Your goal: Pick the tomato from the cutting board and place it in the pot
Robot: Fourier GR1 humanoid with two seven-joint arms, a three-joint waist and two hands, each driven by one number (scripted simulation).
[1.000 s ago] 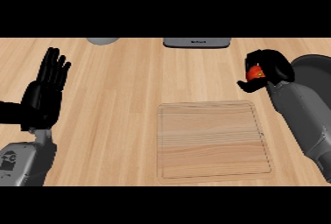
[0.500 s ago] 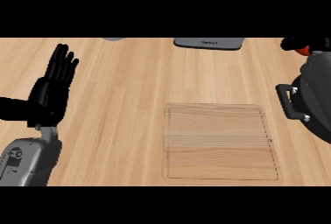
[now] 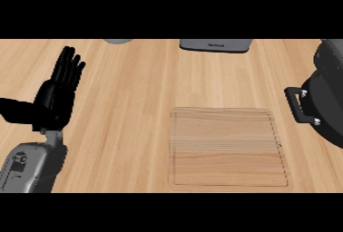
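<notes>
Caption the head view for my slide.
Bare cutting board on the wooden counter, left hand resting open, black pot at right.

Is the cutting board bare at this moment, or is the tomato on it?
Bare. The cutting board shows only wood grain, and no tomato appears anywhere in the head view. Whether it lies in the pot cannot be told.

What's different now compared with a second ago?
The right hand with the tomato, seen a second ago at the right edge by the pot, has left the view. Tomato no longer visible. The view is essentially unchanged: board and pot sit where they were. The cutting board stays bare; the left hand stays open at the left.
</notes>
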